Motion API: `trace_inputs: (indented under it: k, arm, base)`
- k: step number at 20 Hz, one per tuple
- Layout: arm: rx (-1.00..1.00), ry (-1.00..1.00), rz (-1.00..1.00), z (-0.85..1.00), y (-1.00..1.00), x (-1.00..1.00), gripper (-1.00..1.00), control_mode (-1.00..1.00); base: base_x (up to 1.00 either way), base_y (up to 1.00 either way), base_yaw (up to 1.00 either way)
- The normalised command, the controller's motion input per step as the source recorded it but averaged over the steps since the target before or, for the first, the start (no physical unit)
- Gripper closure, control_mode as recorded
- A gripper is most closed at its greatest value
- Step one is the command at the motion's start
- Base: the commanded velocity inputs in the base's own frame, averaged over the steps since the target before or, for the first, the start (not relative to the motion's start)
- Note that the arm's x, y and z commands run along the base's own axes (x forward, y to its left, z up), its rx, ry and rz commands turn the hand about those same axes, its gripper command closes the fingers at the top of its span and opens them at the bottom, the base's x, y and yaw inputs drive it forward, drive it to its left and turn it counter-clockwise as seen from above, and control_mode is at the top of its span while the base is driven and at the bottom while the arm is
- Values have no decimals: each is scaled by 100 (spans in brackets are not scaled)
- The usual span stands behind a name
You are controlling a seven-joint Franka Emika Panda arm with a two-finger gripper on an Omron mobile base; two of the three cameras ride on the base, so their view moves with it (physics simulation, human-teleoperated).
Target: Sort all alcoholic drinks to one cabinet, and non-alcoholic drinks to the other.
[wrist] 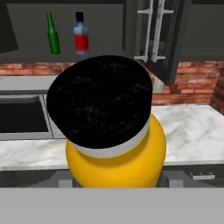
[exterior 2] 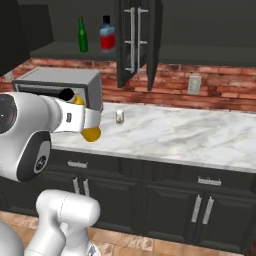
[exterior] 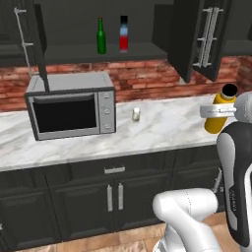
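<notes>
Jaws (exterior: 216,111) are clamped around the yellow-orange bottle (exterior: 220,116), gripping its body around the middle, and the bottle hangs in the air at the tabletop's (exterior: 162,128) front edge, clear of the marble. In the right base view the bottle (exterior 2: 86,126) juts out tilted beyond the white hand, cap toward the microwave (exterior 2: 60,82). The hand view looks straight over the black cap, with the yellow shoulder bulging beneath it.

2 alcoholic drinks already stand on the open shelf of the upper cabinet above the microwave: the green bottle (exterior: 101,37) and, just beside it, the blue-and-red bottle (exterior: 124,34). A small cream container (exterior: 136,114) sits alone on the tabletop, well apart from the held bottle. Another cabinet door (exterior: 202,37) hangs open to the right.

Judging by its looks, the yellow-orange bottle is rigid, smooth and fairly wide for the jaws, so it could slip or swing if moved sharply. The hold near the middle leaves some of its body above and below the grip. This hold around the straight mid-body likely helps steady it. It should probably go to the right-hand cabinet, away from the 2 alcoholic drinks, and be stood upright before release. The cream container looks light and easy to knock over.
</notes>
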Motion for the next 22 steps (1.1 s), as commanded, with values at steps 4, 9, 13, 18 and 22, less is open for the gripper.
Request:
trace_inputs:
  k: [4,9,13,18,22]
  arm:
    - [0,0,0,0,0,0,100,100]
    - [0,0,0,0,0,0,100,100]
    - [0,0,0,0,0,0,100,100]
    - [0,0,0,0,0,0,100,100]
    - [0,0,0,0,0,0,100,100]
  base:
    - [0,-49,0]
    - [1,-49,0]
    - [6,-48,0]
    - [6,-44,0]
    - [13,-41,0]
